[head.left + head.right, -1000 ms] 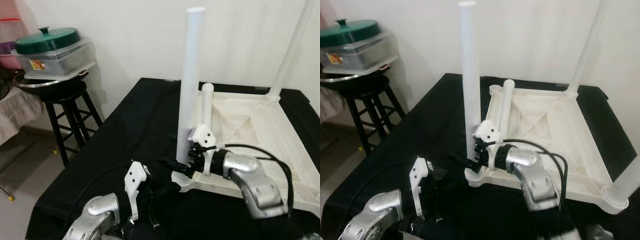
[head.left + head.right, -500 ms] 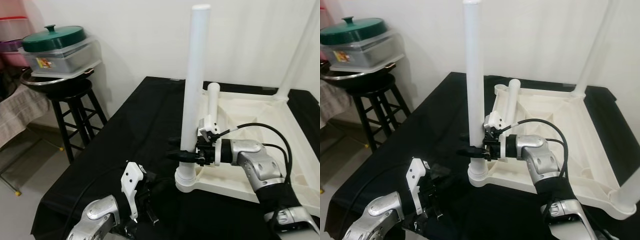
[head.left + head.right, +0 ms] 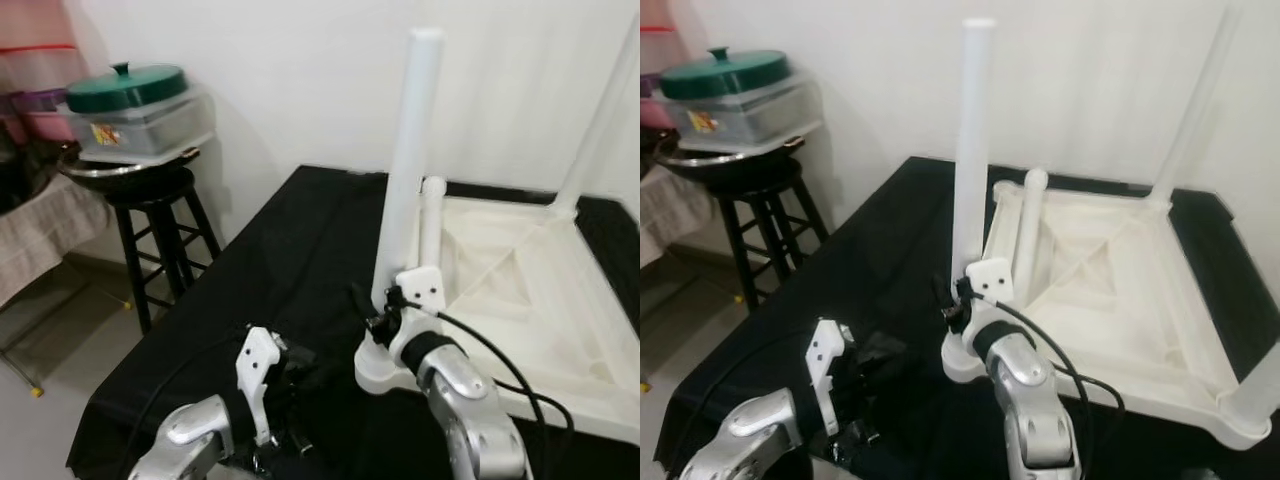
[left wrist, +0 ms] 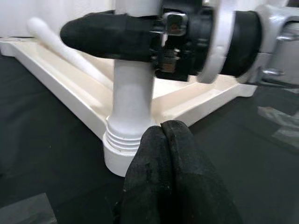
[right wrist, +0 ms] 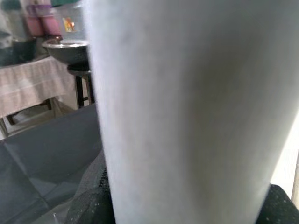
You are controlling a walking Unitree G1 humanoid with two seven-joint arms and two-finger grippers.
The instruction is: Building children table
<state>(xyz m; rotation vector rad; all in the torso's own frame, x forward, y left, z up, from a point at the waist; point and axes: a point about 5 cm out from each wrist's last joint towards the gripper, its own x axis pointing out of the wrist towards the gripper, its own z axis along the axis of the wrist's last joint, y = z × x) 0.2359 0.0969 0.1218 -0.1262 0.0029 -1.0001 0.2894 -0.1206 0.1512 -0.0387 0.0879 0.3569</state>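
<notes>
Covering the work surface is a black cloth table cover (image 3: 270, 260), set against a plain white wall (image 3: 300, 80). On the cloth lies an inverted white plastic children's table top (image 3: 520, 290), underside up, showing moulded ribs that run diagonally to its centre. A tall white plastic tube leg (image 3: 408, 170) stands upright in the near left corner socket (image 3: 375, 368) of the top. A second white tube leg (image 3: 600, 110) stands in the far corner, and a third leg (image 3: 1255, 385) stands at the near right corner. A shorter loose white tube (image 3: 431, 225) lies inside the top, leaning along its left rim just beside the upright leg.

The right gripper (image 3: 372, 305) is at the lower part of the tall leg, its black fingers (image 4: 107, 35) clamped around the tube above the threaded collar. In the right wrist view the white tube (image 5: 187, 107) sits between the finger pads.

The left gripper (image 3: 290, 375) is held low above the cloth, near the corner socket but apart from it; its two fingers (image 4: 173, 172) are pressed together and hold nothing.

To the left of the table stands a black wooden stool (image 3: 160, 240) bearing a metal bowl (image 3: 120, 170), a clear plastic container (image 3: 140, 125) and a dark green round lid (image 3: 125, 87). The container carries a small coloured label (image 3: 103, 133); its writing is too small to read. Grey floor (image 3: 60, 400) lies beneath.
</notes>
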